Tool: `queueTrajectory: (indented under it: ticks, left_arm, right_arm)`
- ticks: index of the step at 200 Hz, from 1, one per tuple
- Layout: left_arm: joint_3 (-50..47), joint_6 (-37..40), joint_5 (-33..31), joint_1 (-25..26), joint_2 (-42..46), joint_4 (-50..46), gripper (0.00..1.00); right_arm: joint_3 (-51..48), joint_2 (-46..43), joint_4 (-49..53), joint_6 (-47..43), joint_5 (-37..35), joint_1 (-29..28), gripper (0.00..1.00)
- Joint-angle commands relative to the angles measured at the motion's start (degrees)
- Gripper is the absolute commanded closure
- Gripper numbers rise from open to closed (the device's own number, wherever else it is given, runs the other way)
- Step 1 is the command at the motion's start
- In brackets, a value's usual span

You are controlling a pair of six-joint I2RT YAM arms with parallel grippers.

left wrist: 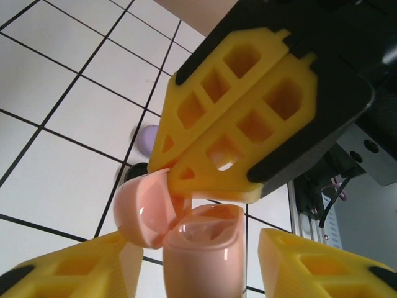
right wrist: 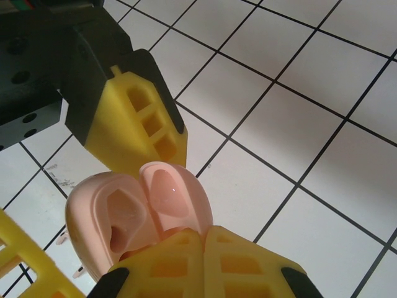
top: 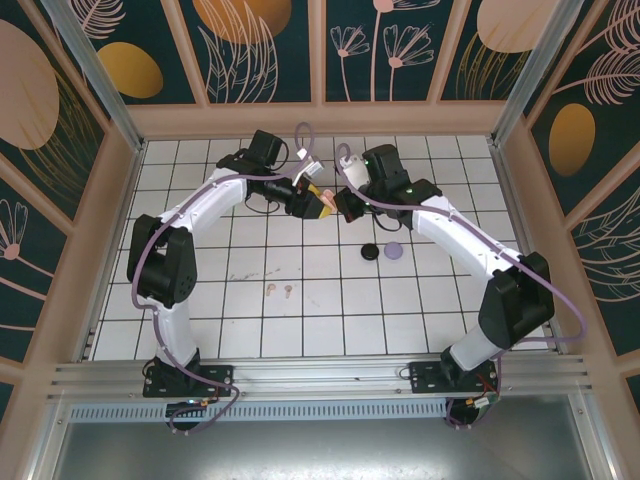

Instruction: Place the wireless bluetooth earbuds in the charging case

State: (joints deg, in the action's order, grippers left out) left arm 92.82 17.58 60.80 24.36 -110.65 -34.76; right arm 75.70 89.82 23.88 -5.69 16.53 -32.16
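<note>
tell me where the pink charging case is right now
The pink case is at the far middle of the table in the top view, lid open, between the left claw's fingers, with the right claw's shut tips against its lid.

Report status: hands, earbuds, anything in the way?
Left hand open, straddling pink case. Right hand shut, tips at its open lid. Pink earbuds loose on tiles, not yet in. Black case and lavender case lie apart, not blocking.
</note>
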Motion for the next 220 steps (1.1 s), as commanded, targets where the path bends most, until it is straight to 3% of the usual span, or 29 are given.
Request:
queueTrajectory:
  ticks: [1, 53, 75, 88, 112, 139, 187, 220]
  left_arm:
    - [1.56, 1.75, 2.13, -0.28, -1.28, -1.36, 0.52]
    - [1.50, 2.06, 3.09, -0.28, -1.58, -1.10, 0.77]
    - [0.87, 1.13, 3.37, -0.28, -1.53, 0.62, 0.85]
    - [-0.66, -1.16, 3.28, -0.52, -0.72, 4.22, 0.88]
    - [-7.04, -10.07, 3.81, -2.28, 2.55, 18.12, 0.94]
    - [-14.87, -21.04, 2.58, -5.12, 7.01, 35.17, 1.00]
    - [-26.20, -29.49, -9.13, -7.64, 16.67, 53.01, 1.00]
    - [-34.68, -32.84, -24.84, -7.84, 25.00, 64.19, 1.00]
  right_arm:
    - [1.77, 0.86, 0.44, -0.81, 0.53, -0.36, 1.00]
    - [2.44, 0.84, 0.30, -0.13, -0.44, -0.44, 1.00]
    - [3.12, 0.02, -0.23, 1.39, -2.06, -0.36, 0.70]
    - [3.09, -1.23, -0.66, 2.51, -2.28, -0.03, 0.58]
    - [2.19, -4.83, -1.11, 5.01, -1.39, 0.52, 0.48]
    - [-1.25, -10.42, -2.13, 8.48, -0.60, 0.52, 0.44]
    - [-10.62, -16.95, -6.01, 19.32, -1.26, -0.64, 0.44]
    - [-13.94, -14.93, -7.96, 29.15, -6.57, -5.49, 0.44]
